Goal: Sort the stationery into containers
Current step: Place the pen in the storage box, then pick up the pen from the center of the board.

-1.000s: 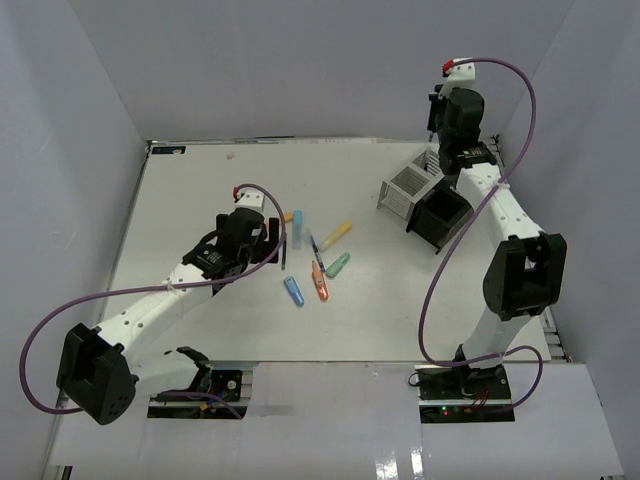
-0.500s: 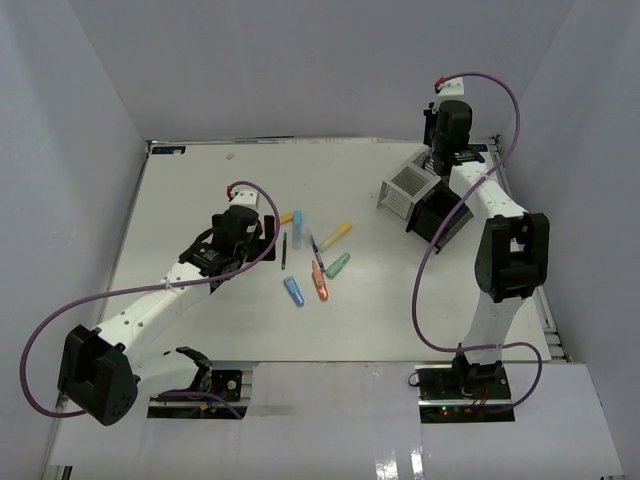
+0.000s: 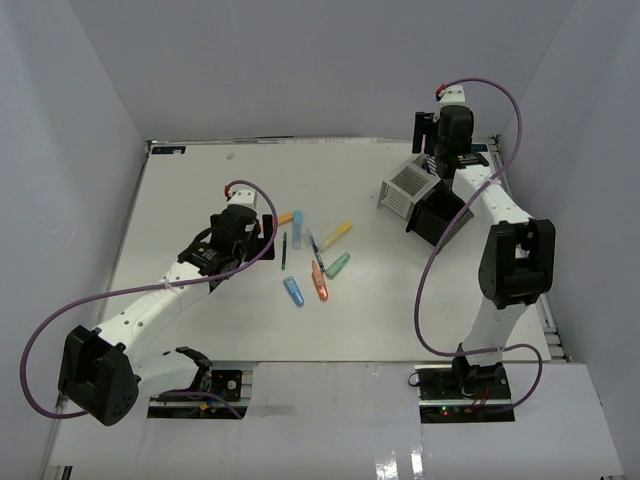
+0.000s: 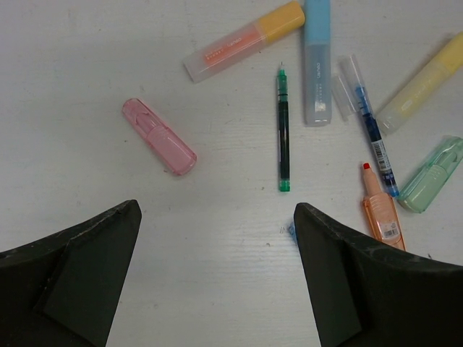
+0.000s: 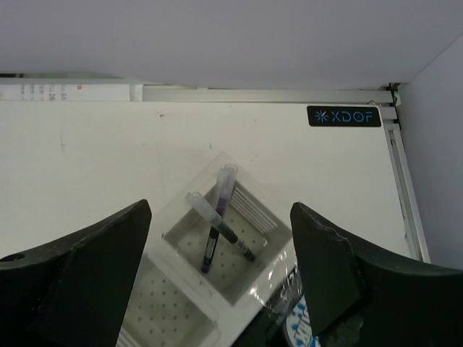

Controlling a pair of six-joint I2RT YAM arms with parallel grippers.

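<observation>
R gripper [image 5: 218,217] shifted over white box [image 3: 402,190], jaws now parted; L gripper [image 4: 217,213] wide; green pen [image 4: 283,137] may be rolled if pinched skew.

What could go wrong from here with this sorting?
The open left gripper hangs between the chunky pink marker and the thin green pen; closing here could miss both or scatter them.
Two clear-capped dark pens lean crossed in the white slatted organiser; the open right gripper above might knock them.
</observation>
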